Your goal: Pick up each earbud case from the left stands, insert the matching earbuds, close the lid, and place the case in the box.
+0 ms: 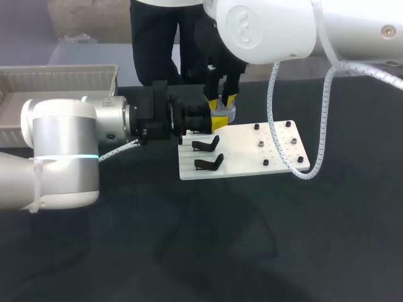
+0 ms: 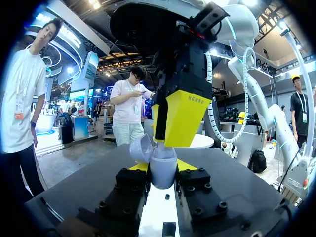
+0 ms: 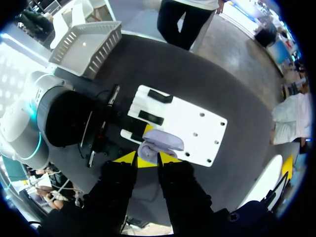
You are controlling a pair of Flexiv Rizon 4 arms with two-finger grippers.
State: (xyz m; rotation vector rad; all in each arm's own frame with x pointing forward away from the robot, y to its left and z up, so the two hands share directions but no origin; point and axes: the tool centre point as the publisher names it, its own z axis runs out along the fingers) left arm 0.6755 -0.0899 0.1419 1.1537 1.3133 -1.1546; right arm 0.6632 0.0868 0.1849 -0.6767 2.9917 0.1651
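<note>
The left gripper (image 2: 163,167) reaches in level over the dark matte counter (image 1: 189,251), its jaws clamped on the rounded body of a smooth, pale lavender earbud case (image 2: 163,174). The case's domed lid (image 2: 140,148) stands open to one side. The right gripper (image 1: 222,102) comes down from above onto the case; I cannot tell whether its jaws grip it. Underneath lies a flat white board (image 1: 252,154) with three black, hooked stands (image 1: 206,145) and small dark studs. A white slatted plastic box (image 1: 56,78) sits at the counter's far left.

Bright overhead light, faint shadows on table (image 1: 208,251), sheen on right arm (image 1: 264,25)
</note>
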